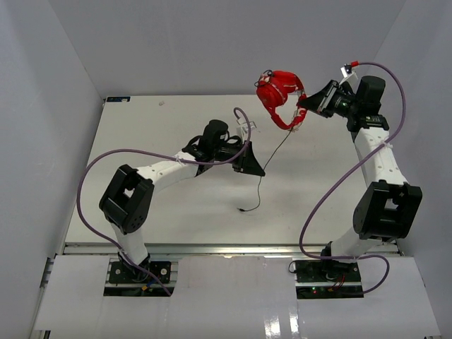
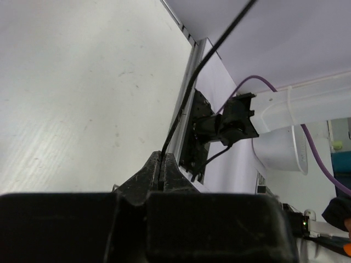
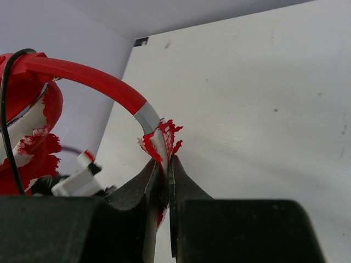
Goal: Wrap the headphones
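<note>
The red headphones hang in the air at the back right. My right gripper is shut on their worn red-and-white headband. An ear cup shows at the left of the right wrist view. The thin black cable runs down from the headphones, and its end with the plug lies on the table. My left gripper is shut on the cable partway along, well up over the table's middle.
The white table sits inside grey walls. Thick purple robot cables loop over both arms. A metal rail runs along the near table edge.
</note>
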Robot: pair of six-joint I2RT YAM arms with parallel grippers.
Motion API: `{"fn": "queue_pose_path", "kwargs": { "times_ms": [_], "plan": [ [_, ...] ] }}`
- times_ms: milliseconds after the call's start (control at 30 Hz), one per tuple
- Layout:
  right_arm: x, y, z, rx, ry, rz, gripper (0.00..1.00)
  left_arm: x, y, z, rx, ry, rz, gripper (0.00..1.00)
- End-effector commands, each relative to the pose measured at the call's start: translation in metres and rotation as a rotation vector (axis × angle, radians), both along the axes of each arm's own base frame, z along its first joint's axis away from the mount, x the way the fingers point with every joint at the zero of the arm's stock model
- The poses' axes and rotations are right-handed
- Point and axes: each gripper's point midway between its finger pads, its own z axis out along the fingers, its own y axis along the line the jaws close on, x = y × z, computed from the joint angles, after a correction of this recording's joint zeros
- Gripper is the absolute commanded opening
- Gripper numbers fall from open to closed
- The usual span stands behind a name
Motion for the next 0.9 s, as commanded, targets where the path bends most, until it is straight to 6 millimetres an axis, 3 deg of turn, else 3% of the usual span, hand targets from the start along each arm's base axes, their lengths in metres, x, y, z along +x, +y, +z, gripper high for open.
{"fn": "queue_pose_path", "kwargs": {
  "times_ms": [0, 267, 367, 467, 667, 867],
  "plan": [
    [-0.054, 0.021, 0.066, 0.012, -0.284, 0.256, 0.08, 0.025, 0.025, 0.029, -0.067, -0.135, 0.025, 0.00],
    [-0.074, 0.013, 0.058, -0.326, -0.525, 0.326, 0.08, 0.071, 0.068, 0.051, -0.067, -0.192, 0.093, 0.00],
    [-0.070, 0.007, 0.047, -0.562, -0.631, 0.315, 0.08, 0.088, 0.074, 0.056, -0.065, -0.185, 0.088, 0.00],
    [-0.064, 0.000, 0.024, -0.839, -0.693, 0.284, 0.08, 0.097, 0.075, 0.054, -0.053, -0.150, 0.085, 0.00],
    [-0.057, -0.006, -0.003, -1.122, -0.746, 0.184, 0.08, 0.100, 0.073, 0.070, -0.065, -0.127, 0.087, 0.00],
    [-0.038, -0.009, -0.012, -1.149, -0.678, 0.049, 0.08, 0.089, 0.071, 0.086, -0.088, -0.084, 0.068, 0.00]
  ]
}}
